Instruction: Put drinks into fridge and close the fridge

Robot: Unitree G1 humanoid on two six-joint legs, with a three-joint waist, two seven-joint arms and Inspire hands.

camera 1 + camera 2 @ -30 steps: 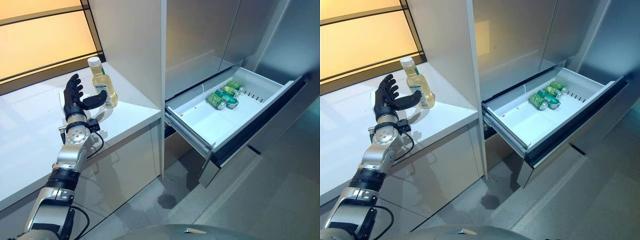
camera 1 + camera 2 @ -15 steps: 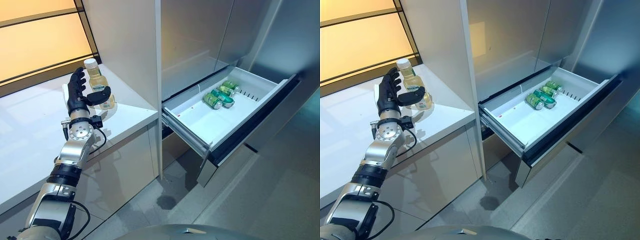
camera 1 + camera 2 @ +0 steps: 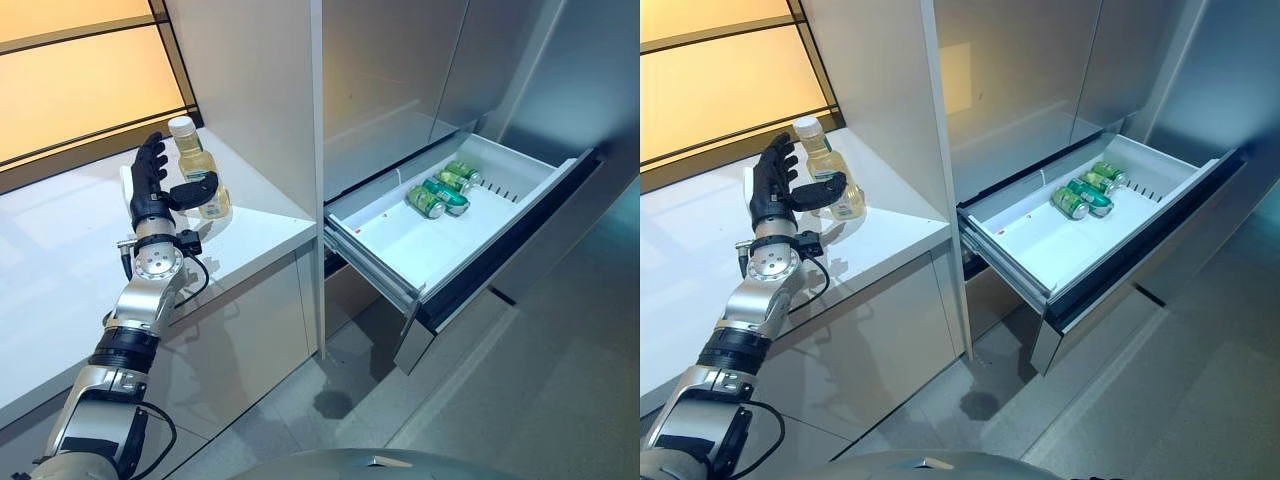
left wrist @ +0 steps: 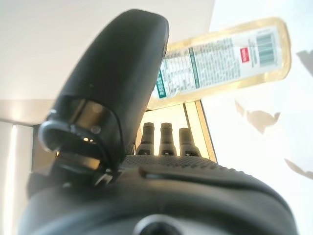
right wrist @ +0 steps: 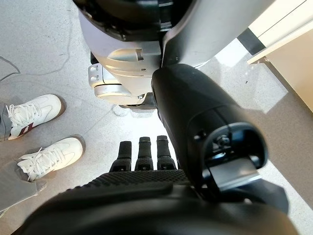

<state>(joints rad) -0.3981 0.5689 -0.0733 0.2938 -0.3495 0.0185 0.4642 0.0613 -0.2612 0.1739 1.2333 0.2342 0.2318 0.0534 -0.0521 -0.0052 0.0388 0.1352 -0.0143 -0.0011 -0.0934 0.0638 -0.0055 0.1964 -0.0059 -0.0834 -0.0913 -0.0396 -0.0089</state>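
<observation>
Left hand [image 3: 150, 195] spread wide at the bottle [image 3: 198, 171], thumb across its front, not clasped. Bottle upright on the white counter [image 3: 60, 260]. Right hand [image 5: 146, 161] relaxed, empty. Beyond, open fridge drawer [image 3: 400, 240] holds green cans [image 3: 440, 192].

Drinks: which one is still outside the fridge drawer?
The yellow bottle, upright on the white counter by the open left hand. The four green cans lie on their sides in the open drawer.
</observation>
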